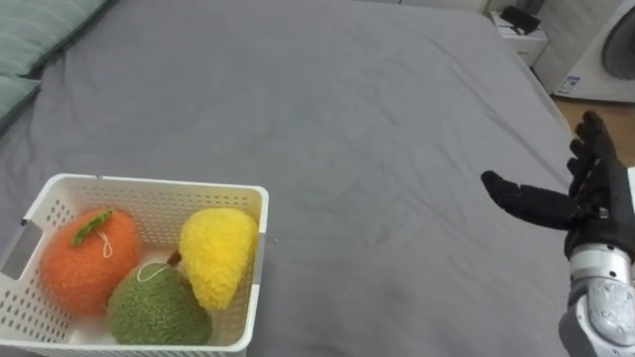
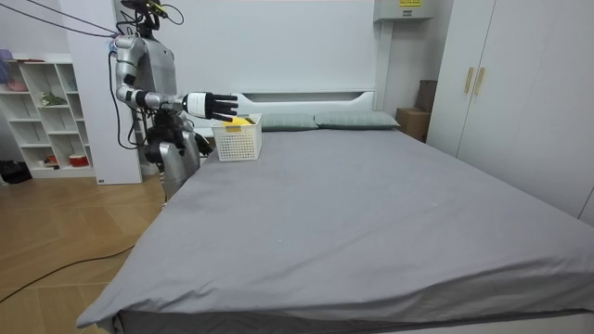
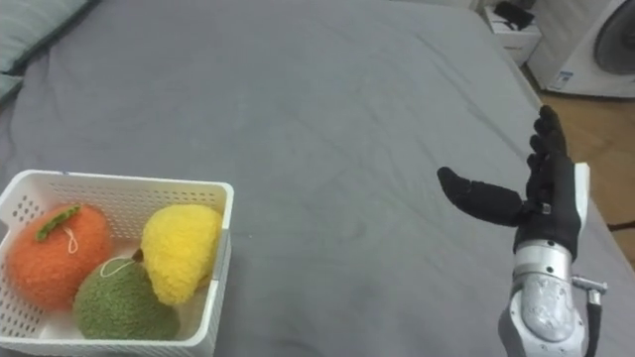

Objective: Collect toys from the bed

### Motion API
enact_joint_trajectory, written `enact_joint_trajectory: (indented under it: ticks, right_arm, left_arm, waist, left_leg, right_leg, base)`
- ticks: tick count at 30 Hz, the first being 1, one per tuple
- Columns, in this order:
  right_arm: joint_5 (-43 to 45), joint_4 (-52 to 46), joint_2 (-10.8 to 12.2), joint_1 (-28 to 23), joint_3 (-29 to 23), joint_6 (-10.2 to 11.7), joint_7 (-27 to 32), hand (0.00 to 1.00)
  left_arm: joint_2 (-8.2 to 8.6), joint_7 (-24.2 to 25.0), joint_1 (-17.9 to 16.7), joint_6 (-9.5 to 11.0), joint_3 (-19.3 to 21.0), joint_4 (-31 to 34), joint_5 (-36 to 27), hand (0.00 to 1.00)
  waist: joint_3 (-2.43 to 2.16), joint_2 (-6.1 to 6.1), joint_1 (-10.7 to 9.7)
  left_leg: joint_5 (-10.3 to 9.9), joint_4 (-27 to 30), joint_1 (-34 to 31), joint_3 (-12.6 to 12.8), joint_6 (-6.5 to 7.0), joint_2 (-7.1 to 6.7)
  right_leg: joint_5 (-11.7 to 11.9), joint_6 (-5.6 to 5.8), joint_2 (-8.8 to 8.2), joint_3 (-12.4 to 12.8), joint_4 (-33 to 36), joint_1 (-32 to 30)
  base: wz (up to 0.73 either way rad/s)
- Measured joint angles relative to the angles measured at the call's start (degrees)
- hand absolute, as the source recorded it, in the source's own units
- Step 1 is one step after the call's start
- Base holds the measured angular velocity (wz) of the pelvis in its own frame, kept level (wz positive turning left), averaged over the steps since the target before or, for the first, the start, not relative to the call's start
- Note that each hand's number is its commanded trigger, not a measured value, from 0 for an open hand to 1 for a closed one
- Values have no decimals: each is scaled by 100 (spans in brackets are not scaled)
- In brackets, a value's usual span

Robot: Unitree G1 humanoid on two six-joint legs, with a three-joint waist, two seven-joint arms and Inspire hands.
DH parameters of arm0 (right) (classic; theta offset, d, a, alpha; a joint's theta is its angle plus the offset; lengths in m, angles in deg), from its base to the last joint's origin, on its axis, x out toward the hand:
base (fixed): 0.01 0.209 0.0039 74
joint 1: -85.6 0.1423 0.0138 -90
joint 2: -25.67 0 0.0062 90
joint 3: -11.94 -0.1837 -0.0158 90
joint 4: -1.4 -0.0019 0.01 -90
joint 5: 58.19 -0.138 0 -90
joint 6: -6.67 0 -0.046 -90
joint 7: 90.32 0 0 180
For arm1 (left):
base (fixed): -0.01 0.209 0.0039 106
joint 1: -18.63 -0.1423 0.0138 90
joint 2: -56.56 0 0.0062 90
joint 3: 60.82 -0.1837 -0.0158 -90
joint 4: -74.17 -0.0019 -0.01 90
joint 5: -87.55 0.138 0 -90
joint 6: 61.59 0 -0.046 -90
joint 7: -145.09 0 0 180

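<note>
A white slatted basket [image 1: 149, 188] [image 3: 119, 184] [image 2: 238, 139] rests on the grey bed at the lower left. Inside it lie three plush fruit toys: an orange one [image 1: 87, 260] [image 3: 55, 256], a green one [image 1: 157, 305] [image 3: 121, 303] and a yellow one [image 1: 218, 253] [image 3: 181, 250]. My right hand [image 1: 587, 196] [image 3: 544, 198] [image 2: 212, 105] hovers over the sheet at the right, open, fingers straight and thumb pointing left, holding nothing. It is well apart from the basket.
The grey bedsheet [image 1: 357, 129] spreads wide between basket and hand. Pillows [image 1: 40, 35] lie at the upper left. A white bedside unit [image 1: 524, 38] and a washing machine [image 1: 607, 55] stand past the bed's far right. I stand at the bed's side by a white shelf [image 2: 46, 116].
</note>
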Motion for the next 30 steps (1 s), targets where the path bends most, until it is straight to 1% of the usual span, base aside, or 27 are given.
enact_joint_trajectory:
  ticks: [1,3,5,6,8,10,12,14,15,16,17,18,19,20,22,24,28,30]
  right_arm:
    - [-178,146,-1,0,-42,5,61,0]
    - [-335,512,1,3,-135,56,120,0]
    - [-623,906,25,-6,-179,60,213,0]
    - [-876,1102,49,-66,-189,60,280,0]
    - [-1140,1363,79,-172,-189,59,336,0]
    - [-1312,1511,89,-331,-189,67,361,0]
    - [-1638,2055,86,-329,-212,116,419,0]
    - [-1870,2588,94,-319,-349,131,412,0]
    - [-1885,3057,94,-315,-425,182,412,0]
    - [-1870,3526,117,-313,-540,189,405,0]
    - [-1853,3748,129,-318,-585,197,404,0]
    - [-1848,4180,144,-351,-620,221,399,0]
    - [-1864,4543,174,-413,-631,224,394,0]
    - [-1869,4695,195,-451,-630,224,388,0]
    - [-1887,5404,252,-494,-628,224,253,0]
    - [-1858,5953,285,-532,-628,181,161,0]
    - [-1750,6706,314,-535,-550,-15,-194,0]
    - [-1734,6853,316,-534,-444,-72,-328,0]
  left_arm:
    - [0,-20,-18,0,0,-26,-100,0]
    - [-10,-43,-12,7,-4,-99,-211,0]
    - [-11,-55,-28,8,3,-107,-279,0]
    - [-10,-56,-32,7,17,-109,-361,0]
    - [-9,-45,-44,6,35,-111,-478,0]
    - [-9,-46,-55,6,47,-111,-511,0]
    - [-13,-53,-59,7,115,-127,-531,0]
    - [-12,-52,-64,23,132,-127,-612,0]
    - [-11,-52,-76,46,155,-132,-650,0]
    - [-13,-52,-76,79,168,-162,-641,0]
    - [-14,-51,-76,91,168,-176,-641,0]
    - [-18,-44,-77,116,179,-205,-641,0]
    - [-16,-23,-77,128,226,-232,-632,0]
    - [-16,-12,-76,128,238,-244,-631,0]
    - [-15,10,-77,118,285,-322,-629,0]
    - [-10,34,-79,116,329,-340,-520,0]
    - [-8,64,-88,113,367,-374,-449,0]
    - [-14,102,-94,109,376,-377,-450,0]
  waist:
    - [0,2,-50]
    - [-3,2,-75]
    - [-1,-1,-105]
    - [1,5,-127]
    - [1,14,-181]
    - [8,21,-189]
    - [4,11,-192]
    - [0,9,-196]
    - [-11,13,-199]
    - [-32,3,-213]
    - [-31,4,-230]
    - [-17,-4,-255]
    - [-15,0,-273]
    - [-18,14,-277]
    - [-17,18,-349]
    - [-27,26,-325]
    - [-18,64,-301]
    - [-12,74,-298]
  left_leg:
    - [0,-8,4,10,0,0]
    - [-5,-17,22,36,-4,8]
    - [-17,-27,37,59,-15,22]
    - [-22,-28,39,68,-21,29]
    - [-35,-22,54,73,-30,38]
    - [-57,-17,48,95,-41,51]
    - [-76,14,56,132,-53,66]
    - [-76,17,90,116,-55,66]
    - [-79,19,98,95,-60,66]
    - [-78,23,101,69,-63,66]
    - [-78,23,101,50,-64,66]
    - [-78,22,97,25,-68,65]
    - [-81,21,95,14,-75,65]
    - [-84,20,91,13,-79,67]
    - [-91,13,87,-1,-90,66]
    - [-97,12,102,-5,-98,67]
    - [-103,10,101,-12,-106,70]
    - [-106,11,101,-11,-109,70]
  right_leg:
    - [0,0,4,19,1,-7]
    - [0,0,15,52,1,-1]
    - [1,-2,31,75,-3,11]
    - [1,-3,36,76,-5,30]
    - [-4,-9,42,75,-10,51]
    - [-13,-19,50,78,-11,51]
    - [-26,-32,56,74,-20,46]
    - [-47,-32,56,52,-31,63]
    - [-57,-35,58,36,-43,83]
    - [-62,-40,53,37,-47,99]
    - [-66,-44,51,32,-42,102]
    - [-78,-49,49,26,-24,98]
    - [-90,-53,51,26,-19,102]
    - [-97,-55,55,26,-17,104]
    - [-127,-58,66,18,-14,122]
    - [-148,-58,72,19,-6,119]
    - [-156,-65,73,2,-17,88]
    - [-158,-66,73,-6,-21,86]
  base:
    - [-7]
    - [-8]
    - [-7]
    - [0]
    - [0]
    - [-6]
    - [-7]
    - [4]
    - [10]
    - [12]
    - [11]
    - [7]
    - [3]
    - [0]
    - [0]
    - [2]
    - [0]
    - [0]
